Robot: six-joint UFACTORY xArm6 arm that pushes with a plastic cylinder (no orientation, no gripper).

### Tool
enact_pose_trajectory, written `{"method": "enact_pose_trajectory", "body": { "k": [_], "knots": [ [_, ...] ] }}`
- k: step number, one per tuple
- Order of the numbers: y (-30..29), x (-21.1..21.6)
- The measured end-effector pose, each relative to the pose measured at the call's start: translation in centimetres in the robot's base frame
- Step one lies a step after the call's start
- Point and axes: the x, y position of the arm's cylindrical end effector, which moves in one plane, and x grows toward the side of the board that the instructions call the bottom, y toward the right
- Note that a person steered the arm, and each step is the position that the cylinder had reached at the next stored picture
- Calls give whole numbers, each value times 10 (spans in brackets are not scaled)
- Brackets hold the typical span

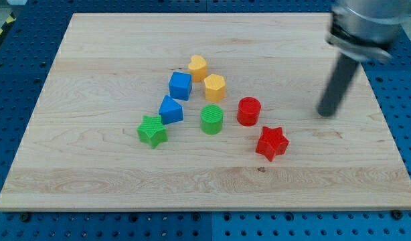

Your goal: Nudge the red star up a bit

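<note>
The red star (272, 142) lies on the wooden board (92, 167), right of centre and towards the view's bottom. A red cylinder (248, 111) stands just above and left of it. My tip (326, 112) is at the view's right, above and to the right of the red star, clearly apart from it and from every block. The dark rod rises from the tip towards the view's top right.
A cluster sits left of the red blocks: a green cylinder (211, 119), a green star (152, 130), a blue triangular block (170, 110), a blue cube (180, 86), a yellow hexagon (214, 88) and a yellow heart (197, 67).
</note>
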Motion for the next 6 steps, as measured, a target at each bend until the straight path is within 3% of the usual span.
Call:
{"method": "enact_pose_trajectory", "body": {
  "k": [1,4,6],
  "knots": [
    [23,68],
    [19,77],
    [-29,77]
  ]
}}
